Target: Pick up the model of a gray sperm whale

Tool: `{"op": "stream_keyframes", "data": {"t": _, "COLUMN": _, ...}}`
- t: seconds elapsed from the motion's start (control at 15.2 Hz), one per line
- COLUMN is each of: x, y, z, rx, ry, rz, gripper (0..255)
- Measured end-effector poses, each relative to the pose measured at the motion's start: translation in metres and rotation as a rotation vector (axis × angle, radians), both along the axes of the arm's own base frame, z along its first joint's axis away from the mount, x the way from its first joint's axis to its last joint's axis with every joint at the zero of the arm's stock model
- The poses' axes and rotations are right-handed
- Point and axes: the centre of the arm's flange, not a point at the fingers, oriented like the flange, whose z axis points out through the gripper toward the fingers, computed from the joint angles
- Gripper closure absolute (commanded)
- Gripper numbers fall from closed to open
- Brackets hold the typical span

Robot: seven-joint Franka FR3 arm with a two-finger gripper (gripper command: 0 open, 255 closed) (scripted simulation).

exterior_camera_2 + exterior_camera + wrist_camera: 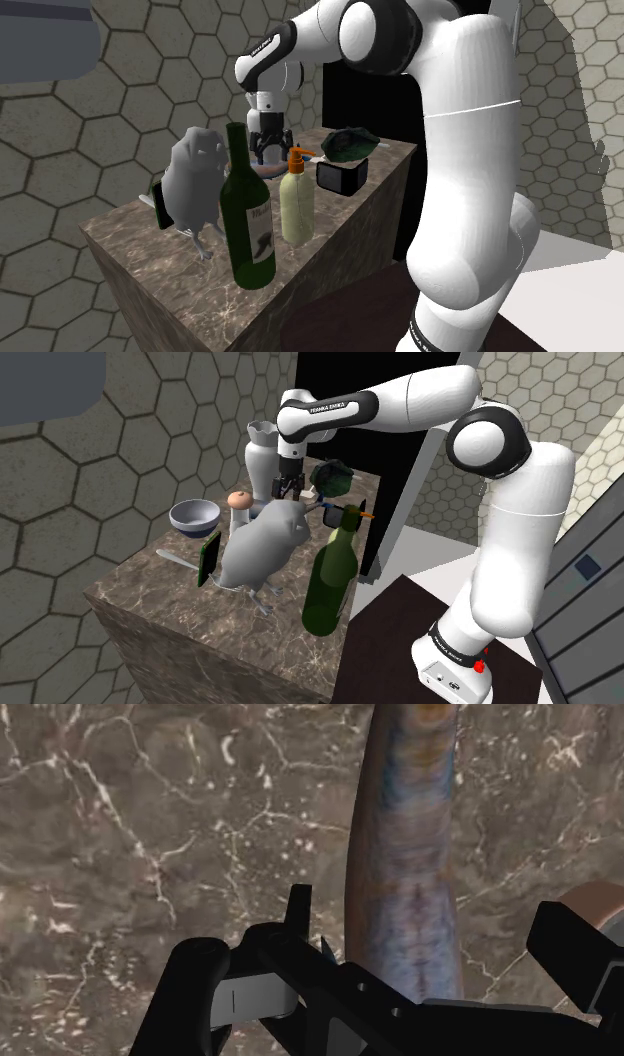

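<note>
We see a white robot arm reaching over a brown marble desk (pixel 150 602) crowded w/ objects. Its black gripper (pixel 289 489) points straight down, low over the desk's far side, behind a large gray bird-like figure (pixel 265 542) and near a dark green leafy-looking object.

In the wrist view, the whale model (pixel 405 874) is a long, slim body, blue-gray w/ brownish edges, lying flat on the marble. It runs lengthwise through the gap betw. the two black fingers. The jaws stand wide apart, one each side of the whale, and neither seems to touch it.

Progress, as we judge it: approx. halfway. The approach looks done, since the gripper is lined up over the whale and straddles it. Left to do: perhaps lower a little more, close the jaws on the body, then lift it off the desk. The whale rests on the marble, so no grasp or lift yet.
</note>
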Motion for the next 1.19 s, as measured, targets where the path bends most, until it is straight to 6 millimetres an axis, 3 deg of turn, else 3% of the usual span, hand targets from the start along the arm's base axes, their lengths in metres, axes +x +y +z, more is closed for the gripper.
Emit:
{"op": "stream_keyframes", "data": {"t": 0.2, "x": 0.013, "y": 0.008, "z": -0.01, "rx": 0.008, "ry": 0.007, "rz": 0.011, "gripper": 0}}
{"op": "stream_keyframes", "data": {"t": 0.59, "x": 0.015, "y": 0.01, "z": -0.039, "rx": 0.009, "ry": 0.008, "rz": 0.012, "gripper": 0}}
{"op": "stream_keyframes", "data": {"t": 0.66, "x": 0.015, "y": 0.01, "z": -0.041, "rx": 0.009, "ry": 0.008, "rz": 0.012, "gripper": 255}}
{"op": "stream_keyframes", "data": {"t": 1.19, "x": 0.014, "y": 0.01, "z": -0.042, "rx": 0.009, "ry": 0.008, "rz": 0.012, "gripper": 255}}
